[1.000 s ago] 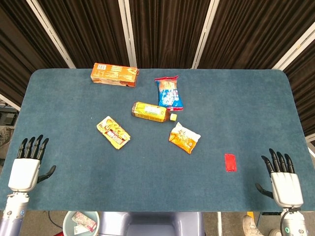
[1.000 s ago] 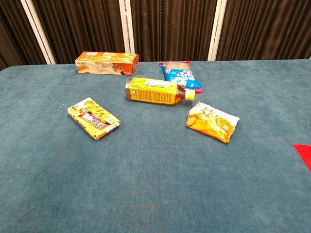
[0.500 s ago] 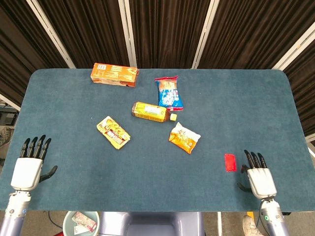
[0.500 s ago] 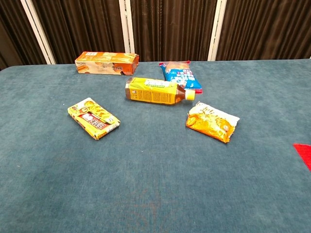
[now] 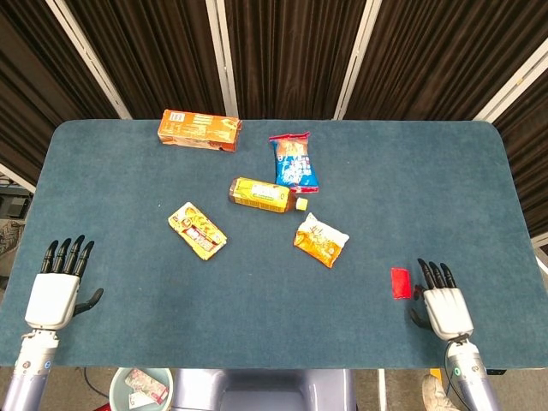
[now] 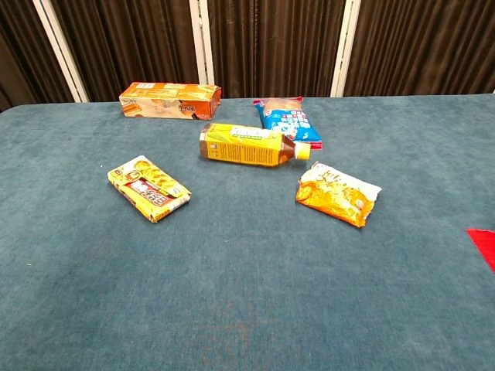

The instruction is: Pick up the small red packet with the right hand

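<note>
right hand (image 5: 447,310) moved beside red packet (image 5: 401,282), apparently lying lengthwise front-to-back.

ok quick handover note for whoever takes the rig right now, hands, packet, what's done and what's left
Right hand: empty, fingers apart, palm down just right of the small red packet, not touching it.
Left hand: empty, fingers apart, at the table's near left edge.
Done: nothing grasped; the packet lies flat on the table.
Left: bring the right hand over the packet, grip it, lift.
</note>
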You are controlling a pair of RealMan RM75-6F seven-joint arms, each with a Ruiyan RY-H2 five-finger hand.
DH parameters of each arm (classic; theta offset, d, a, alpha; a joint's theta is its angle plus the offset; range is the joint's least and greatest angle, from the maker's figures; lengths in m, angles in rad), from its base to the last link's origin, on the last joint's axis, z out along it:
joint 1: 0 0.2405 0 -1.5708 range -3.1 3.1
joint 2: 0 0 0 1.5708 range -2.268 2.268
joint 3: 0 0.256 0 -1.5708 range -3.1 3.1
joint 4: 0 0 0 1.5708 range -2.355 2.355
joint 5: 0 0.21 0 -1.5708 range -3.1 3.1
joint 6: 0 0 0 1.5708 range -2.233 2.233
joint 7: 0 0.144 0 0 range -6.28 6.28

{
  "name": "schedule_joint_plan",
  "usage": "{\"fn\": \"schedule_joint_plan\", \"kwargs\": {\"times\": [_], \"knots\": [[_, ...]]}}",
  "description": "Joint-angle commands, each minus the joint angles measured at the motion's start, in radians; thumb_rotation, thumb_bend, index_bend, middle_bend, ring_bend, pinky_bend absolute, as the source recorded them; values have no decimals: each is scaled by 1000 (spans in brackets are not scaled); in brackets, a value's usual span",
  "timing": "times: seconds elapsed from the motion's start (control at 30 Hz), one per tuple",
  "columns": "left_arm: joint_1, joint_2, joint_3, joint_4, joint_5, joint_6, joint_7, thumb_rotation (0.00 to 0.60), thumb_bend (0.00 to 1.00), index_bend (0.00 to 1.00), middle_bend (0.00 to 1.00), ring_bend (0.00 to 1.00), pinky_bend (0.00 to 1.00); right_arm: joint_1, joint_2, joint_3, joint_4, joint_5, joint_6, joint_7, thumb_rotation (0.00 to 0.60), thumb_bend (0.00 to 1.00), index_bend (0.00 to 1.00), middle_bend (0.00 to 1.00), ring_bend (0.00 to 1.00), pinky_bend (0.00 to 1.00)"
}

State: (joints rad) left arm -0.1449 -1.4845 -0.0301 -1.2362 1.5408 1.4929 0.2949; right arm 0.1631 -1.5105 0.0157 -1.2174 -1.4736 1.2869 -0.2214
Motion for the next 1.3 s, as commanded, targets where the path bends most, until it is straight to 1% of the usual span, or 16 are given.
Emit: {"fn": "schedule_joint_plan", "kwargs": {"times": [0.03,0.3,0.6,1.1,1.3], "knots": [[-1,-4,-1,3,-4,-4,5,481,230,0,0,0,0,13,-10,-2,19,4,-23,4,600,312,497,0,0,0],[-7,-10,-2,6,-19,-25,35,490,234,0,0,0,0,42,-33,1,57,11,-70,7,600,312,488,0,0,0],[-14,-17,-11,5,-37,-41,41,492,226,0,0,0,0,51,-57,12,90,15,-57,-8,600,312,490,0,0,0],[-24,-33,-18,33,-61,-64,43,492,226,0,0,0,0,78,-90,18,137,30,-95,8,600,314,518,0,0,0],[-28,-36,-23,39,-70,-70,41,493,226,0,0,0,0,87,-101,20,148,33,-101,12,600,372,548,0,0,0]]}}
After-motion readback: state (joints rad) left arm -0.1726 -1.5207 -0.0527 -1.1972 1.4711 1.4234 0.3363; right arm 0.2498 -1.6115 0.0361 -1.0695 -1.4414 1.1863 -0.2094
